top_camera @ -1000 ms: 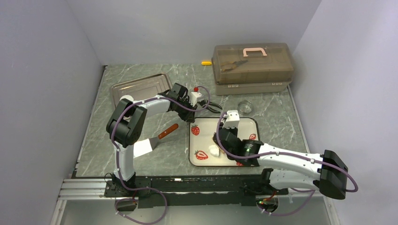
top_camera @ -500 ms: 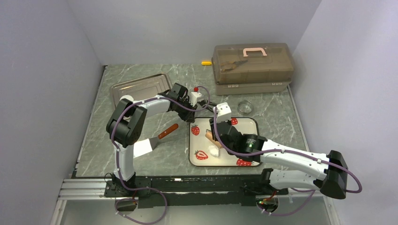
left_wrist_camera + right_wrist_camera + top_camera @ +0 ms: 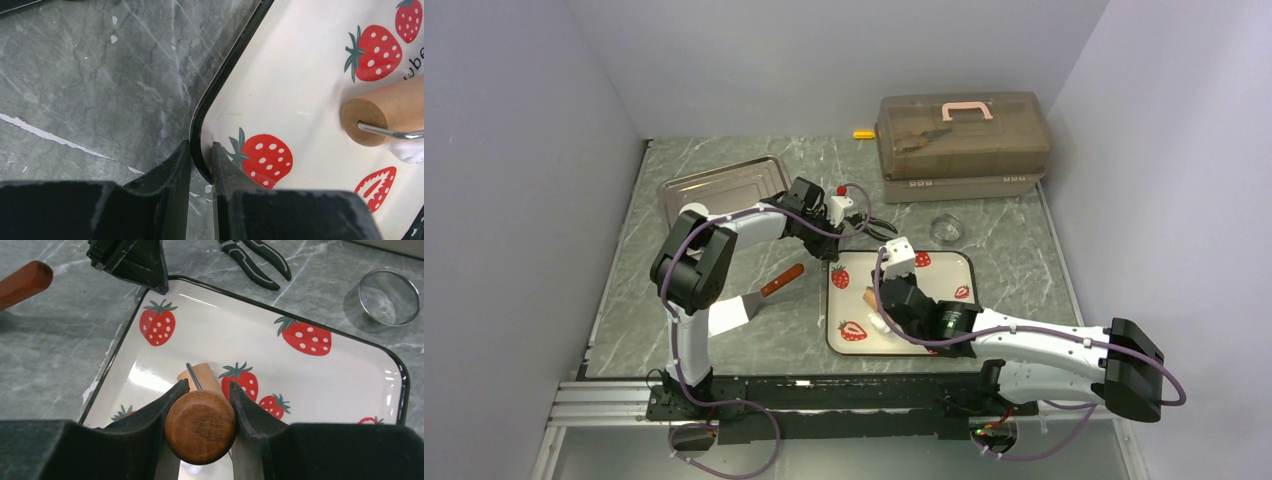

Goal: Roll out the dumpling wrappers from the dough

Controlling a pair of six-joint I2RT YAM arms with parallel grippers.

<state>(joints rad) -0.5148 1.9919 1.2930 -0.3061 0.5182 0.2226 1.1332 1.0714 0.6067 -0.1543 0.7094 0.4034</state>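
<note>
- Right gripper [image 3: 207, 390]: nearest the bases, over the left part of the plate. Its two fingers [image 3: 170, 400] are clamped on the round brown wooden handle [image 3: 201, 426] of the roller [image 3: 395, 107].
- Roller: a light wooden cylinder on a thin metal axle. It lies low over the left half of the plate, with its free end pointing towards the far-left corner.
- Dough [image 3: 407, 151]: a small white lump on the plate, touching the roller's underside just behind the cylinder's end face. Most of it is hidden by the roller and the gripper.
- Plate [image 3: 949, 270]: a cream rectangular plate with rounded corners, a black rim and printed red strawberries. It lies flat on the grey marbled table [image 3: 1014, 240].
- Scraper [image 3: 759, 295]: lies left of the plate, apart from it, with its metal blade nearer and its reddish wooden handle pointing far-right.
- Left gripper [image 3: 201, 155]: at the plate's far-left corner, closed on the black rim with one finger inside the plate and one outside.
- Pliers [image 3: 255, 260]: black-handled, on the table just beyond the plate's far edge.
- Glass ring [image 3: 945, 228]: a clear round ring, beyond the plate's far-right corner.
- Metal tray [image 3: 724, 183]: at far left, beyond the left arm.
- Storage box [image 3: 959, 135]: translucent brown with a pink handle, at far right against the back wall.
</note>
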